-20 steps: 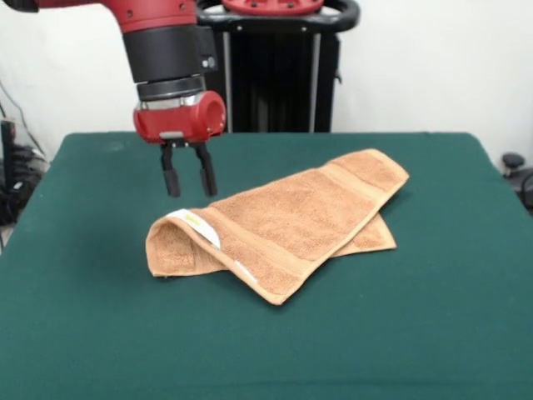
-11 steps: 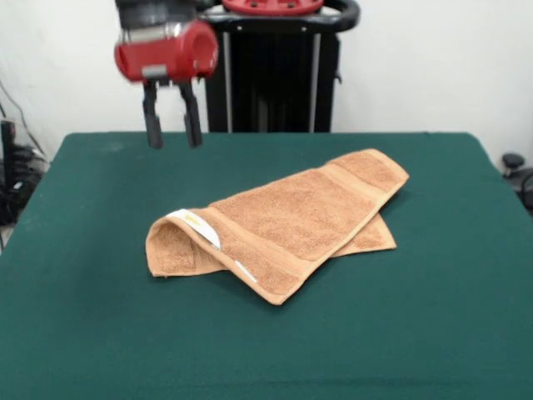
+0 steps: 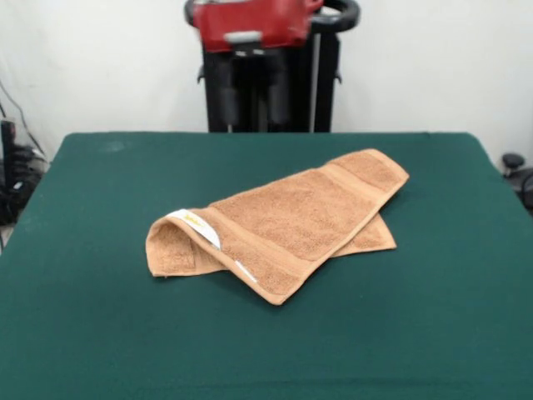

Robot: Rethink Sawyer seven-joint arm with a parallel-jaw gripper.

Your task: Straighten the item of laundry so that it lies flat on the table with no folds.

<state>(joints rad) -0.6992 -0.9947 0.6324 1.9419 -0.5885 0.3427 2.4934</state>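
Orange-tan towel (image 3: 287, 225) folded over, label up

The orange-tan terry towel (image 3: 287, 225) lies folded over on the dark green surface (image 3: 100, 333), not flat. It forms a long slanting band, running from a rolled-over end below and left of the jaws to a squared end with a woven border band below and to their right. A small white label (image 3: 198, 225) sits on the curled left end. A lower layer pokes out from under the fold at the right side. The towel lies well apart from the raised jaws.
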